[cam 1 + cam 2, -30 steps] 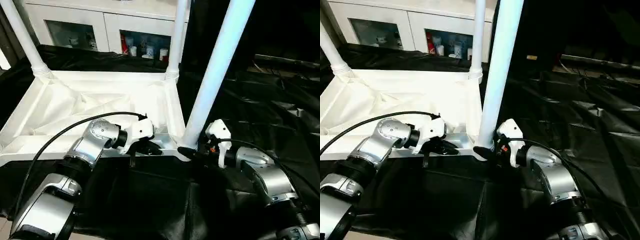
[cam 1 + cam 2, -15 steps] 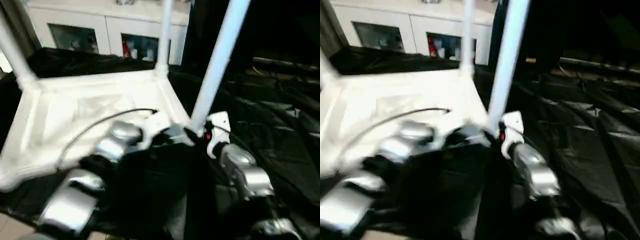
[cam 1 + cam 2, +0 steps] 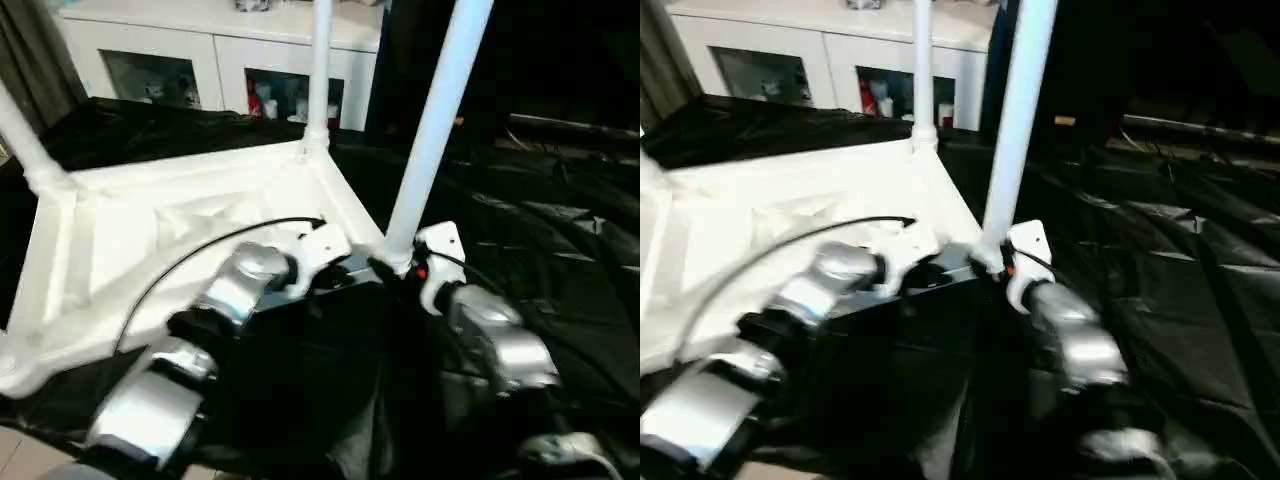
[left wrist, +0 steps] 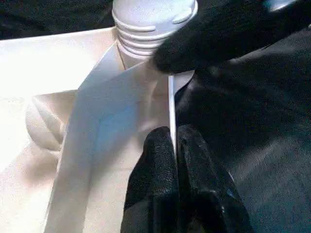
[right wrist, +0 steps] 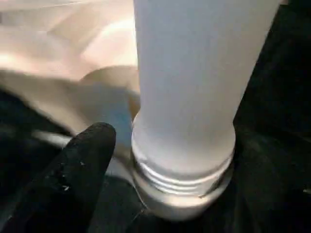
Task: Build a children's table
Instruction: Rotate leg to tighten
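White plastic made up the children's table [image 3: 190,230], which lay upside down on a black sheet [image 3: 560,240], ribbed underside up, left of centre. Three legs stood in its corner sockets: a near right leg [image 3: 432,125], a far right leg [image 3: 319,70] and a far left leg [image 3: 22,140], the right two cut off by the upper edge, the far left one by the left edge. The table's near left corner ran out of view.

At the near right corner, the left end effector [image 4: 174,160] had its black fingers pressed together on the thin rim of the tabletop. The right end effector [image 3: 385,272] sat at the collared base of the near right leg; one black finger [image 5: 73,174] showed beside the collar, the other was hidden, so its grip could not be told.

A white cabinet [image 3: 230,60] stood beyond.
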Tool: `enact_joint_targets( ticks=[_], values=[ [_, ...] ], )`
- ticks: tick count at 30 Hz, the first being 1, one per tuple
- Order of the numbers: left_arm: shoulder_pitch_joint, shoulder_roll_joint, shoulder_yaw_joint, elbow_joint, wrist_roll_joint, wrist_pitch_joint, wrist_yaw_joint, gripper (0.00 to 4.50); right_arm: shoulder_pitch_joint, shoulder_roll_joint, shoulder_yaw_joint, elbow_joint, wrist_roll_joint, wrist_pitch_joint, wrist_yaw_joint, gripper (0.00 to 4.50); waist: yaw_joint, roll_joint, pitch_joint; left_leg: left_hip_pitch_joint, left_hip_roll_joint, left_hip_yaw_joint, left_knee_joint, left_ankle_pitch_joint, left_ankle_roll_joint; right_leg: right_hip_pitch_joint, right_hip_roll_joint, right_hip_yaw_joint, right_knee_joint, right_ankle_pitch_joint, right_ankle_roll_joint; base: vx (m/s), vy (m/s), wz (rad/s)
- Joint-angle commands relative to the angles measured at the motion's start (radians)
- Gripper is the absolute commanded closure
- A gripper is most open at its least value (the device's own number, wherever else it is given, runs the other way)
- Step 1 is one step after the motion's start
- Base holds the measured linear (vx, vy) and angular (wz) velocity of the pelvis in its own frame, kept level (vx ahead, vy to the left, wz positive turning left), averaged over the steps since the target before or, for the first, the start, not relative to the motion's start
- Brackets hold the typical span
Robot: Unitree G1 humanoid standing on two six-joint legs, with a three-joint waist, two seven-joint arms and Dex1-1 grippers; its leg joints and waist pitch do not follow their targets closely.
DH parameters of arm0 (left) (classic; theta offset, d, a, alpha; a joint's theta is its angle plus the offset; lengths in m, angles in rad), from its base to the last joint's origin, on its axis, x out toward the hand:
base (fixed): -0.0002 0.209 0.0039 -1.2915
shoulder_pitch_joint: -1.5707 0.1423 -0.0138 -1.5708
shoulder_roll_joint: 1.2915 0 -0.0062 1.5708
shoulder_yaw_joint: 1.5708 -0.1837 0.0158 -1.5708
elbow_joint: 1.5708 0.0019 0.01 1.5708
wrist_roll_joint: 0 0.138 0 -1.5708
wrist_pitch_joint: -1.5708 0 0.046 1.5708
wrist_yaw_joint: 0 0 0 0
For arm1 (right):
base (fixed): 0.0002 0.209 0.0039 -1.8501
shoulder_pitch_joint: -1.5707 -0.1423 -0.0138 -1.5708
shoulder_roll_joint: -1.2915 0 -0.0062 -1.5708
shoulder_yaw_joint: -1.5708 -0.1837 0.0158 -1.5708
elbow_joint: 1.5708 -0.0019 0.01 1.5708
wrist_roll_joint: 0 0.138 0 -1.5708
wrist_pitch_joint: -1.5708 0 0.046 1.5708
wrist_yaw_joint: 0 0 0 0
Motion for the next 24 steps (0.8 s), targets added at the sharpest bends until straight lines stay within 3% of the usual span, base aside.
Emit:
enact_joint_targets(
  ticks=[1,6,9,14,17,18,19,24],
  values=[
    [0.005,0.010,0.000,-0.026,-0.024,-0.032,-0.053,4.50,0.016,-0.020,0.061,-0.053,0.033,0.016,0.116,0.64,0.007,-0.008,-0.053,0.010,0.039,-0.023,-0.061,-0.274,0.038,0.031,-0.061,0.037,-0.085,-0.244,-0.181,0.000,0.000,0.00],
    [0.052,0.103,-0.014,-0.090,-0.068,-0.072,-0.262,4.50,0.047,-0.129,0.061,-0.140,0.096,0.036,0.314,0.64,0.006,-0.008,-0.057,0.005,0.044,-0.022,-0.056,-0.191,0.079,0.038,-0.058,0.034,-0.064,-0.077,-0.245,0.000,0.000,0.00],
    [0.061,0.125,-0.006,-0.103,-0.088,-0.072,-0.314,4.50,0.049,-0.159,0.068,-0.150,0.107,0.043,0.369,0.64,0.008,-0.009,-0.058,0.010,0.044,-0.017,-0.052,-0.179,0.092,0.036,-0.058,0.034,-0.059,-0.039,-0.272,0.000,0.000,0.00],
    [0.070,0.148,-0.003,-0.126,-0.106,-0.055,-0.372,4.50,0.047,-0.181,0.092,-0.157,0.107,0.061,0.410,0.64,0.016,-0.008,-0.051,0.015,0.049,-0.016,-0.056,-0.216,0.067,0.030,-0.060,0.035,-0.065,-0.124,-0.263,0.000,0.000,0.00],
    [0.077,0.151,0.001,-0.138,-0.114,-0.050,-0.384,4.50,0.039,-0.171,0.098,-0.146,0.104,0.069,0.413,0.64,0.020,-0.013,-0.050,0.016,0.049,-0.016,-0.059,-0.236,0.047,0.028,-0.062,0.037,-0.068,-0.172,-0.247,0.000,0.000,0.00],
    [0.077,0.151,0.001,-0.138,-0.114,-0.050,-0.384,4.50,0.039,-0.171,0.098,-0.146,0.104,0.069,0.413,0.80,0.021,-0.011,-0.050,0.018,0.049,-0.016,-0.059,-0.239,0.041,0.027,-0.062,0.038,-0.070,-0.182,-0.241,0.000,0.000,0.00],
    [0.079,0.150,0.002,-0.139,-0.115,-0.049,-0.383,4.50,0.036,-0.168,0.099,-0.142,0.103,0.072,0.416,0.91,0.020,-0.016,-0.050,0.016,0.049,-0.016,-0.059,-0.237,0.040,0.028,-0.062,0.038,-0.069,-0.182,-0.239,0.000,0.000,0.00],
    [0.076,0.149,0.008,-0.132,-0.111,-0.051,-0.381,4.50,0.028,-0.166,0.105,-0.131,0.104,0.075,0.423,1.42,0.024,-0.014,-0.051,0.015,0.047,-0.016,-0.057,-0.210,0.045,0.028,-0.062,0.038,-0.066,-0.151,-0.234,0.000,0.000,0.00]
  ],
)
